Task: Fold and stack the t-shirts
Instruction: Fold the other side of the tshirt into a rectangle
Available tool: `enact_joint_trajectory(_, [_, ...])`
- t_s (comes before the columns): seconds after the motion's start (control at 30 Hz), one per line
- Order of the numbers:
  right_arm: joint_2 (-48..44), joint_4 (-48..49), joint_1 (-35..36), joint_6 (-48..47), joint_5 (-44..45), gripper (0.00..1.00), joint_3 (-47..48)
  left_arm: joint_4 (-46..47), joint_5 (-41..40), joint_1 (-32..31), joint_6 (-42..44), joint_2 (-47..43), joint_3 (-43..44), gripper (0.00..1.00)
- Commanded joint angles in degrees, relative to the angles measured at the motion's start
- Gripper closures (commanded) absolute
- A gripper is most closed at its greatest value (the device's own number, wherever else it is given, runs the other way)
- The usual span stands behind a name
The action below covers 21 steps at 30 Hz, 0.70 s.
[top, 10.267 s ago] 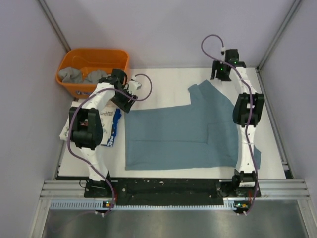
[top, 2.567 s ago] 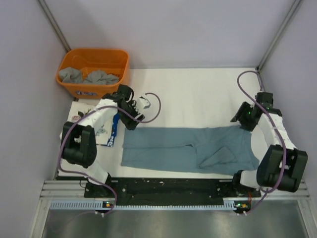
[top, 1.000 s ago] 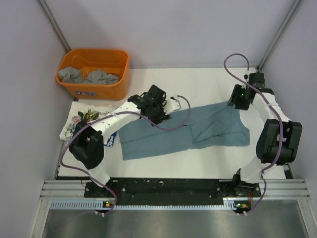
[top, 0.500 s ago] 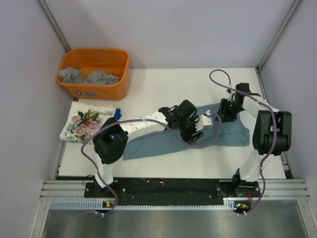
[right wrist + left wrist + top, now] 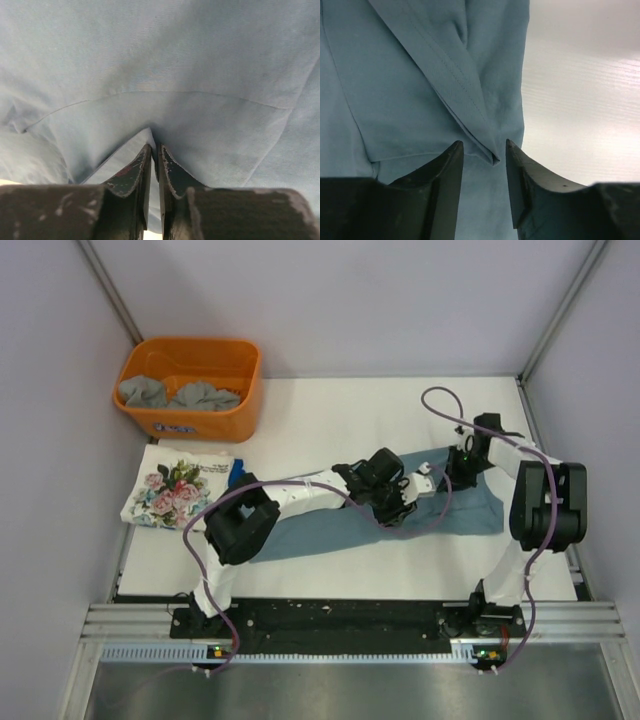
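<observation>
A blue-grey t-shirt (image 5: 470, 510) lies folded into a long band across the middle of the white table (image 5: 340, 420). My left arm reaches far right over it. The left gripper (image 5: 400, 505) hangs low above the cloth. In the left wrist view the left gripper (image 5: 483, 145) is open, a folded corner of the t-shirt (image 5: 420, 75) just between its tips. The right gripper (image 5: 455, 468) sits on the band's far right part. In the right wrist view it (image 5: 155, 147) is shut, pinching a fold of the t-shirt (image 5: 175, 50).
A folded white floral t-shirt (image 5: 180, 490) lies at the table's left edge. Behind it stands an orange tub (image 5: 190, 350) holding crumpled grey shirts (image 5: 175, 395). Bare table (image 5: 580, 100) shows right of the cloth. Grey walls close in on both sides.
Both grippers have come inward over the t-shirt, the left sweeping from the left end to the middle. The right jaws have shut on the cloth and the left jaws have narrowed.
</observation>
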Motion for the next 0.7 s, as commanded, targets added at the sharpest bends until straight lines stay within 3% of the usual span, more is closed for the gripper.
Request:
enact_joint_trajectory(0.0, [-0.4,0.7,0.4,-0.4,-1.2,1.00,0.6,2.4,3.1,0.0,0.3,0.5,-1.1,0.61])
enact_joint_trajectory(0.13, [-4.2,0.9,0.2,0.1,4.1,1.00,-0.2,0.9,6.1,0.0,-0.5,0.6,-1.3,0.80])
enact_joint_trajectory(0.2, [-6.3,1.4,-0.1,0.5,5.6,1.00,-0.8,0.5,6.5,0.0,-0.5,0.5,-1.2,1.00])
enact_joint_trajectory(0.43, [-13.8,6.1,-2.0,3.0,7.7,1.00,-5.9,0.3,-5.2,1.1,0.2,0.6,3.9,1.00])
enact_joint_trajectory(0.67, [-17.4,14.8,-6.4,7.0,1.1,1.00,-11.4,1.0,-7.3,2.4,1.7,2.2,7.5,1.00])
